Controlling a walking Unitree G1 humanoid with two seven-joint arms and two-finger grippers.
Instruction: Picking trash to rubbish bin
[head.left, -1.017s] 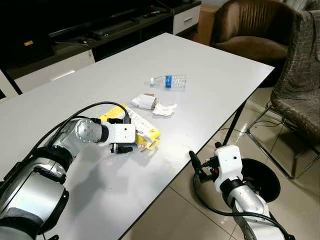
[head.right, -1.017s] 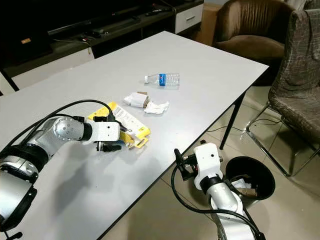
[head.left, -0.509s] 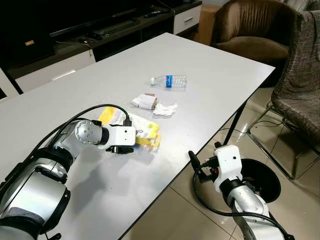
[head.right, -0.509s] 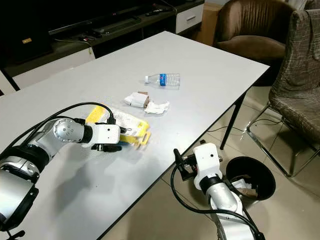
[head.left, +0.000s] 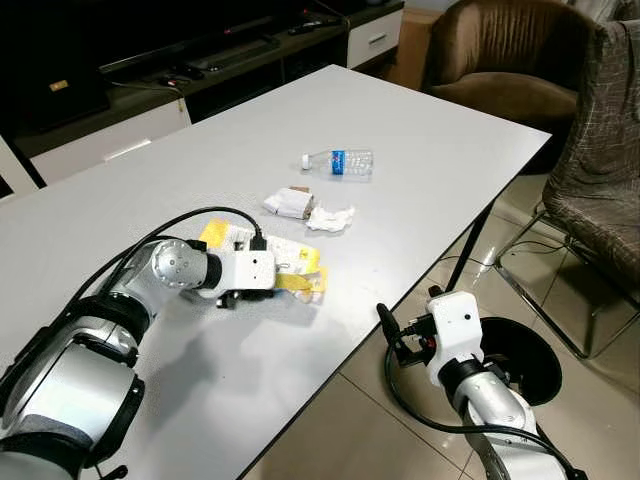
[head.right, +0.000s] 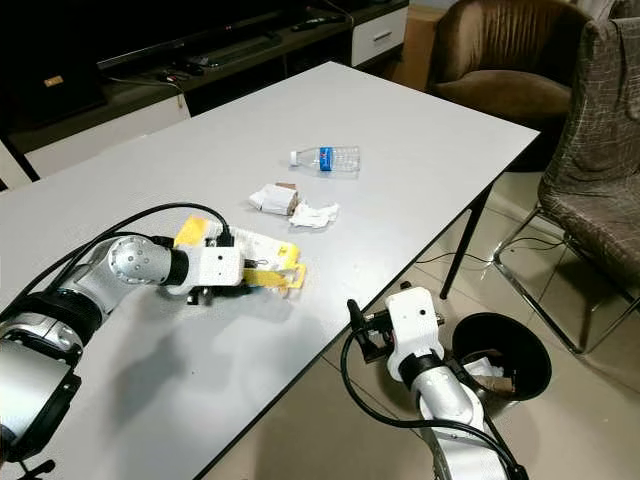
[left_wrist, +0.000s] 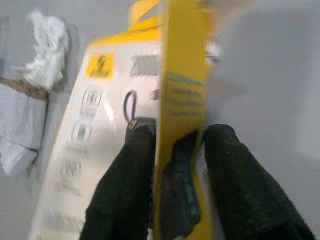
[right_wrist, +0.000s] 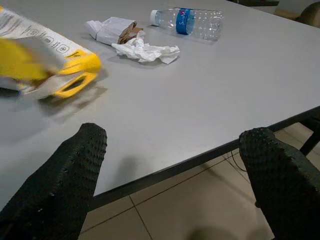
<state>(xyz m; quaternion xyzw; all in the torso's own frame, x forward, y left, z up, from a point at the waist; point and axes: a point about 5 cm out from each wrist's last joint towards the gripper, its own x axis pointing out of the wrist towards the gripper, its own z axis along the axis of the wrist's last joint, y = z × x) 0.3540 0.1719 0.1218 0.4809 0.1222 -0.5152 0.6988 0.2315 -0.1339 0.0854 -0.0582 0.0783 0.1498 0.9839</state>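
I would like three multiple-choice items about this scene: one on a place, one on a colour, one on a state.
1. Where does the rubbish bin stand?
A. on the table
B. on the floor by the table's edge
C. on the brown armchair

2. What colour is the label on the water bottle?
A. blue
B. red
C. green

3. What is the state of the left end effector?
A. open above the bottle
B. shut on nothing
C. shut on the yellow package

Key: 1 B, the bin sits on the tiles beside the right end effector; 2 A, a blue band wraps the bottle; 3 C, the black fingers pinch the package's edge.
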